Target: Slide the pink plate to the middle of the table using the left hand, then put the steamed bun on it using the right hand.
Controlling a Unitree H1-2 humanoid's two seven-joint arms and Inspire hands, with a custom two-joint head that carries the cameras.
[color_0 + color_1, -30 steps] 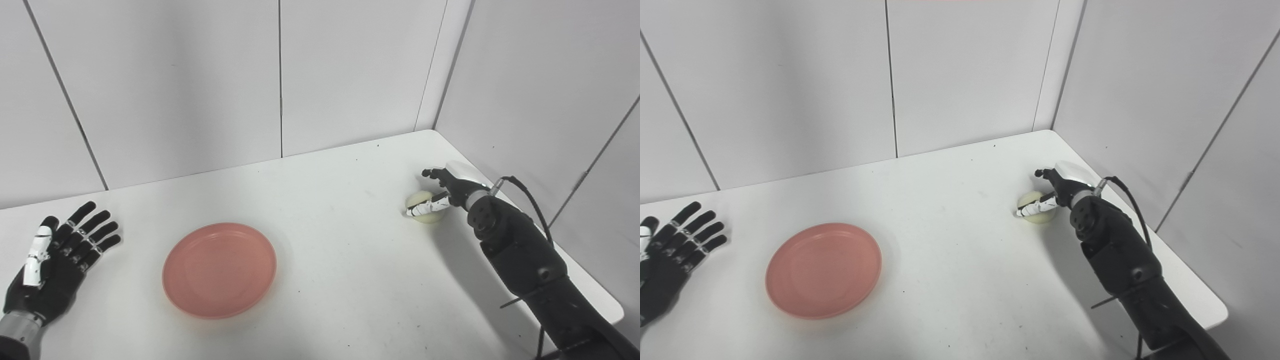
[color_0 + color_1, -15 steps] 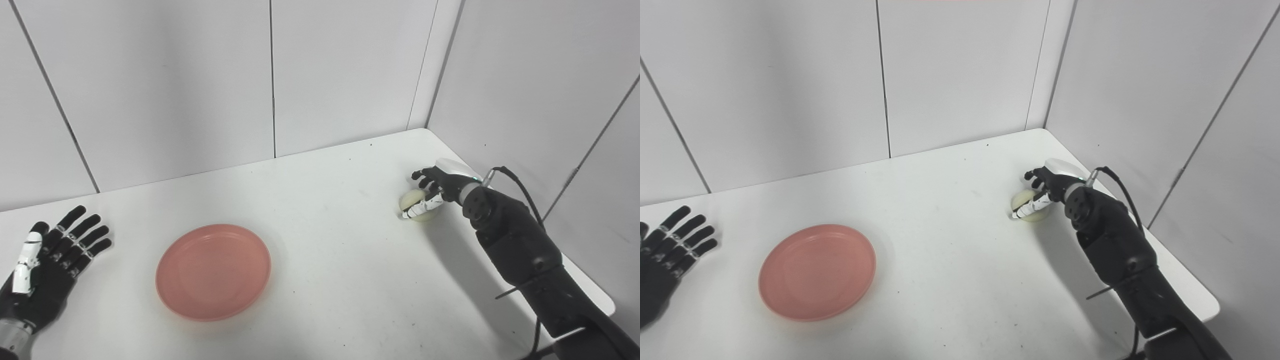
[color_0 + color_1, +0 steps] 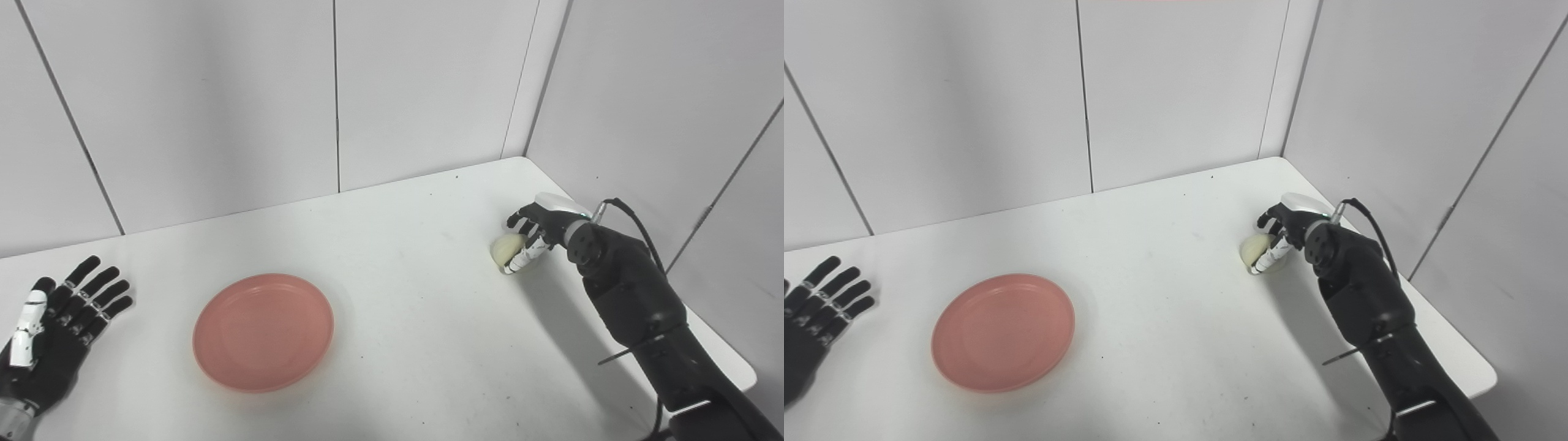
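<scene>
A white table stood in a corner, its far and right edges against pale grey panelled walls with thin dark seams. Small dark specks dotted the tabletop. The light was even and soft.

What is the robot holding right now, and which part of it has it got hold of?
The right hand is closed on the steamed bun, fingers over its far side and thumb under its near side. The left hand is open and holds nothing.

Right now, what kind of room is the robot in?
Probably a robot test booth, not a kitchen: a bare white table boxed in by plain grey panel walls, with only a pink plate and steamed bun.
</scene>
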